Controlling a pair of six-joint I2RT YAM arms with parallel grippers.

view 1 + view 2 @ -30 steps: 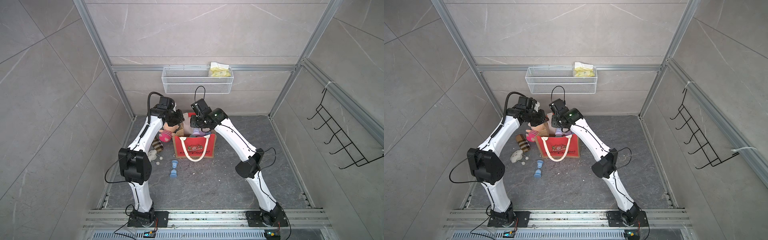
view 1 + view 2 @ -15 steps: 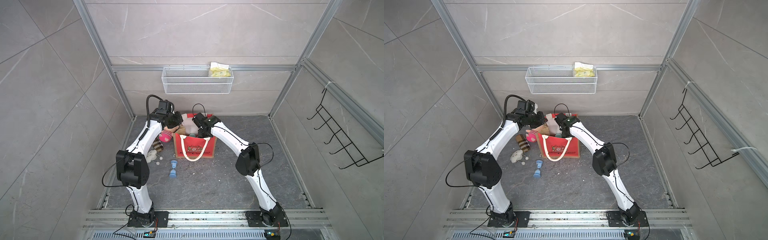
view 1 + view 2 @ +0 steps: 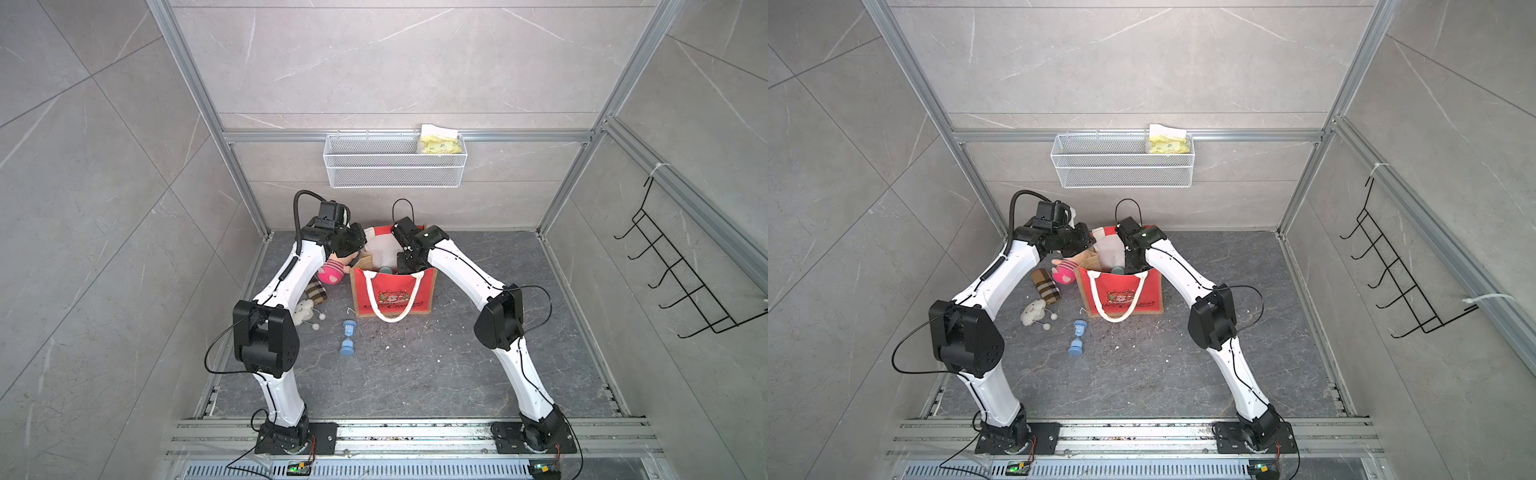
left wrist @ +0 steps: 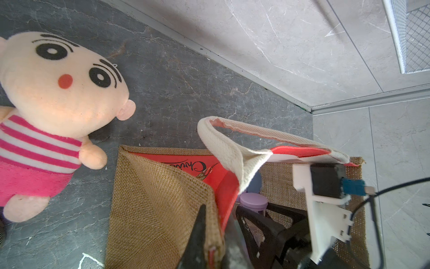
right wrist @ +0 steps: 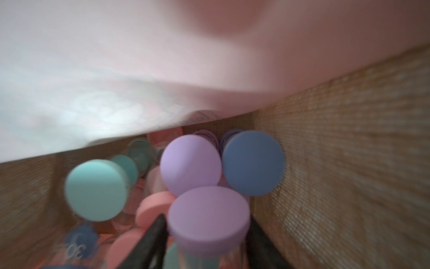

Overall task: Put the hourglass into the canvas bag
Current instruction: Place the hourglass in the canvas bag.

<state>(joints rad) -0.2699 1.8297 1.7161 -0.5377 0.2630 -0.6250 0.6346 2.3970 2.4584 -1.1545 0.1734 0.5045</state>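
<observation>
Nearest my base, a blue hourglass (image 3: 347, 337) lies on the floor in front of the canvas bag (image 3: 392, 291), not yet bagged. At the bag, my left gripper (image 4: 214, 235) is clenched on the burlap rim, holding the mouth apart. Deeper in, my right gripper (image 5: 207, 235) straddles a purple hourglass (image 5: 208, 214) above other hourglasses (image 5: 96, 189). The view is blurred, so I cannot tell whether it grips or has let go. I judge this the drop-off; next comes a clean release and a straight lift out.
</observation>
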